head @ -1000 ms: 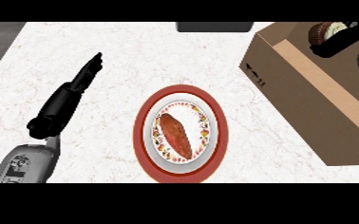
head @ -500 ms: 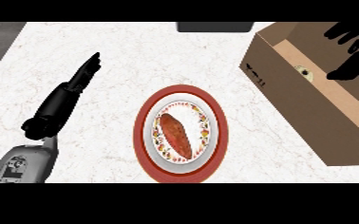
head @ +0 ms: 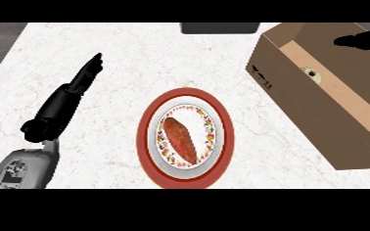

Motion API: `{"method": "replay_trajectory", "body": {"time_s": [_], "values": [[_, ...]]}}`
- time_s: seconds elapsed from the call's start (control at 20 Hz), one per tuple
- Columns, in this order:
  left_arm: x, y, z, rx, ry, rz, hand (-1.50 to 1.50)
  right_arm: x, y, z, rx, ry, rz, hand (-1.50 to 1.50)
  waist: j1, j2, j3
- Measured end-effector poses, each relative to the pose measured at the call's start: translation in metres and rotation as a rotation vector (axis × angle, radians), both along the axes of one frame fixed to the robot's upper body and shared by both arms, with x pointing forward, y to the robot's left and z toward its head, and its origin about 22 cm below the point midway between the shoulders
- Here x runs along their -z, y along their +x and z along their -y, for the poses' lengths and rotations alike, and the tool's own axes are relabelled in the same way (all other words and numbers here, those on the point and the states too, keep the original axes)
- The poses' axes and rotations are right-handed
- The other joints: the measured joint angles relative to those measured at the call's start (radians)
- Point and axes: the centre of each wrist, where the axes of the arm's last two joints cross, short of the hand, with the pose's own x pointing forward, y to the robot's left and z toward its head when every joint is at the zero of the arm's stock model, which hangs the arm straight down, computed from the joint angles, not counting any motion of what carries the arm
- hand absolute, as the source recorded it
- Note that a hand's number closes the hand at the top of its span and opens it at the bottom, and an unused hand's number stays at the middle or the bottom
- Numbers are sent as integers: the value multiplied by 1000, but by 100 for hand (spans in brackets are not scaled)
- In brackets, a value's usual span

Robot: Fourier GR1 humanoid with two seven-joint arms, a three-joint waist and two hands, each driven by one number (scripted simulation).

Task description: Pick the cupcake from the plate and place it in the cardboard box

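Head view, cupcake [head: 311, 72] seemingly boxed, right hand [head: 353, 40] cropped

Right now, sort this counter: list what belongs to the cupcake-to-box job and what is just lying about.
Job:
cupcake, partly showing inside the box
cardboard box
plate
right hand, over the box

Lying about:
reddish food on the plate
dark object at the far edge
left hand, resting open

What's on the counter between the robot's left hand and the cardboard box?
In the head view, the red-rimmed plate lies between the left hand and the cardboard box.
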Motion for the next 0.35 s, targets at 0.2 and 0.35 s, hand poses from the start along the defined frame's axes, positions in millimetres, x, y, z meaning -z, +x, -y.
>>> {"method": "replay_trajectory", "body": {"time_s": [0.2,0.35], "values": [[2,0,1,-3,3,1,0,2,-9,24,103,243,104,-150,-4,1,-1],[4,-1,4,1,-3,5,0,11,-19,48,177,335,154,-150,1,4,-2]]}}
